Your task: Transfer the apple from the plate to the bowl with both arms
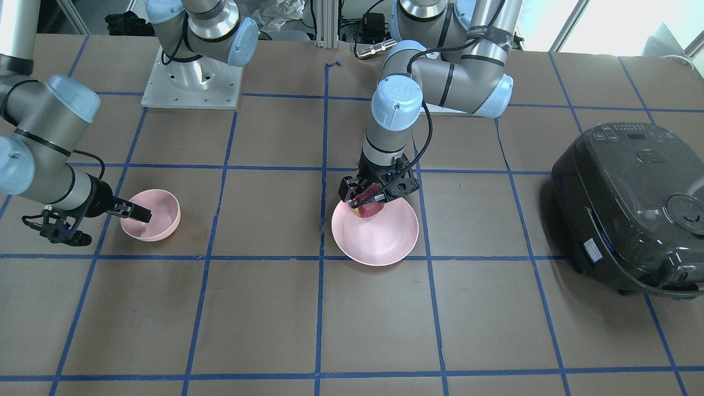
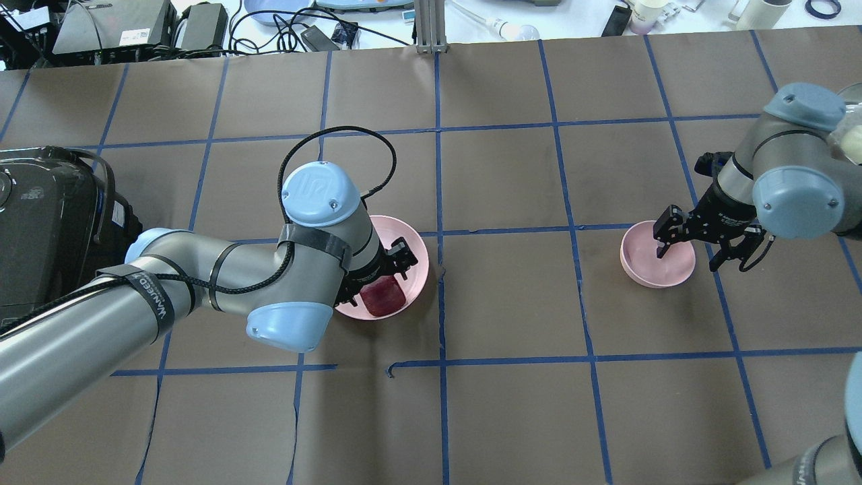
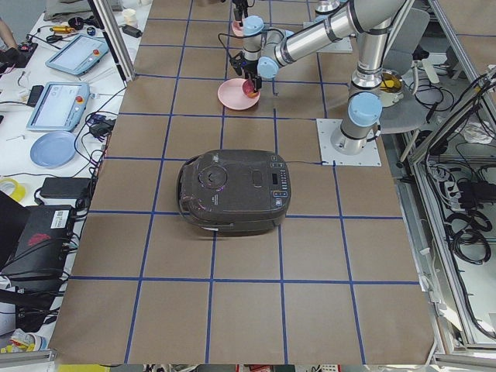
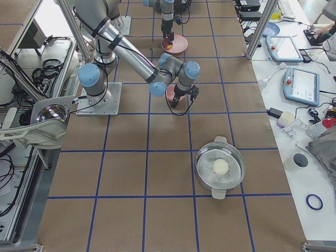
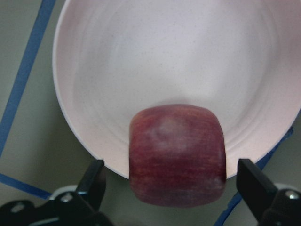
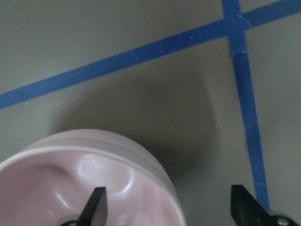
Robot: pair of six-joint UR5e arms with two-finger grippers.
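The dark red apple (image 5: 176,150) lies at the edge of the wide pink plate (image 5: 164,61) on the robot's side; it also shows in the overhead view (image 2: 382,298). My left gripper (image 5: 174,181) is open, low over the plate (image 2: 412,264). Its fingers (image 5: 94,179) stand on either side of the apple with a gap on each side. My right gripper (image 2: 688,256) is open at the small pink bowl (image 2: 656,266). It straddles the rim, one finger (image 1: 140,213) inside the bowl (image 1: 159,217) and the other outside. The bowl holds nothing else.
A dark rice cooker (image 1: 627,209) stands on the table's left end, near the left arm (image 2: 202,276). A metal pot (image 4: 220,168) with a pale ball in it stands at the right end. Blue tape lines grid the brown table cover. The plate and bowl are about two grid cells apart.
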